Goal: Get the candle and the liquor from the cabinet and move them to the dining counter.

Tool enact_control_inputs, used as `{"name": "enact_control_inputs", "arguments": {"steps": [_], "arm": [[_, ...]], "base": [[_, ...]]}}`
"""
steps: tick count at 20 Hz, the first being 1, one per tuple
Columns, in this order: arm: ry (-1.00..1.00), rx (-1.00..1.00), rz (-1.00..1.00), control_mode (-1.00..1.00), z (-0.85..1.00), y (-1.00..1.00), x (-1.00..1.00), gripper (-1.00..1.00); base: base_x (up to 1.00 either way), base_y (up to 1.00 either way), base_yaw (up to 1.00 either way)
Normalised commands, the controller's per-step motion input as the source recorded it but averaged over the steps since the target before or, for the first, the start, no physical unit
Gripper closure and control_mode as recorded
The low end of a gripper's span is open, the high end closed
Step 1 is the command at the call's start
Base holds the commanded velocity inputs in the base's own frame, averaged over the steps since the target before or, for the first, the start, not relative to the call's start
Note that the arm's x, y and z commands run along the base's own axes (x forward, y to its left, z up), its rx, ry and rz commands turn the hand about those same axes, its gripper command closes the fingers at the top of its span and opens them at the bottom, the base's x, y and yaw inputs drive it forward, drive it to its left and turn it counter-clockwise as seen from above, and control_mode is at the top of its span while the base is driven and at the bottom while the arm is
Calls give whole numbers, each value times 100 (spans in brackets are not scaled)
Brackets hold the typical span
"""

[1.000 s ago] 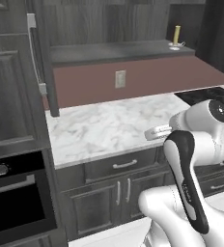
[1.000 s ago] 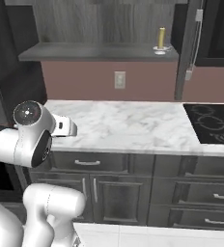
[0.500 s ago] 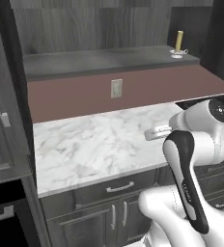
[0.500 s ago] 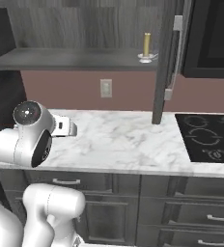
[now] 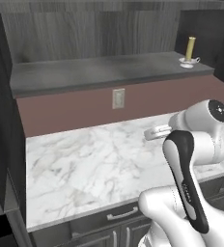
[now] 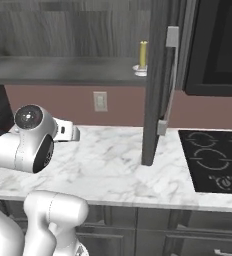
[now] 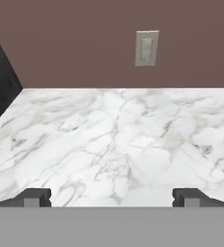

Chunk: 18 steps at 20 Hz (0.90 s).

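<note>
One candle [image 5: 190, 48] stands on the open cabinet [image 5: 109, 72] shelf, far right, above the marble worktop [image 5: 99, 164]. The end effector [image 7: 111, 198] is empty, jaws wide (pointing low at the worktop). Lift it first, then approach the candle level.

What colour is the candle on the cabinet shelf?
Yellowish-tan candle on a small silvery base; left base view shows it best.

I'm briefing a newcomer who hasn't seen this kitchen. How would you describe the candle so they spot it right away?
Look into the open dark grey wall cabinet above the maroon backsplash and marble counter. On its dark shelf, near the right end beside the open door, stands the candle: a slim yellowish-tan cylinder on a small silvery round base, the lone upright thing visible on that shelf.
</note>
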Motion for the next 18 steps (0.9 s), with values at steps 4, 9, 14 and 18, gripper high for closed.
{"name": "enact_control_inputs", "arguments": {"steps": [4,9,14,18], "arm": [[0,0,0,100,0,0,0,-100],[0,0,0,100,0,0,0,-100],[0,0,0,100,0,0,0,-100],[0,0,0,100,0,0,0,-100]], "base": [[62,-28,3],[44,-23,8],[22,-12,11],[0,0,0]]}}
